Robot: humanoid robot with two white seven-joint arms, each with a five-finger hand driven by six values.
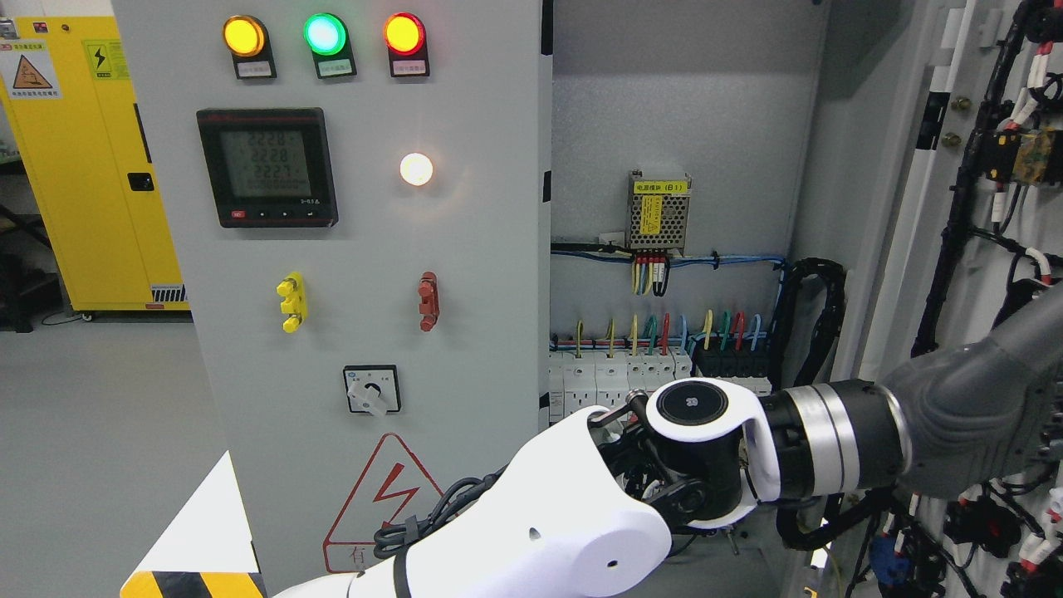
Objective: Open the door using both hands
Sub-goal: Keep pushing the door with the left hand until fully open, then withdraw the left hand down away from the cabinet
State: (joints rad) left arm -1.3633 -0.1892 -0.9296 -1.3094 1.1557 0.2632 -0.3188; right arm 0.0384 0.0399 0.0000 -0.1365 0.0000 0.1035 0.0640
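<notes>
**Right door open, left wrist at the cabinet mouth**

The left arm (565,515) (white, from bottom left) reaches low across the cabinet opening, its grey hand at the right edge. Both hands are set wide open, but the left fingers and the right hand are out of view, so I can't tell if they're holding anything.

Task's thing: the right door (938,249) stands open, directly behind the left hand. Its inner face is toward the camera w/ black wiring (955,224) clipped along it. The left door (374,249) sits flush, just left of the opening, w/ meter (267,166), lamps (325,34) and selector switch (371,390) on its front.

Directly behind the wrist is the breaker row (614,374); further up is the power supply (658,213).

Why it's so placed, prob.: the left arm reaches across the opening because the seam betw. the two doors is there, and a two-handed pull starts at that seam. With one leaf out, the job looks approx. half done or more, if the left one counts at all.

Risk: the left arm is near live terminals and loose cable.
</notes>
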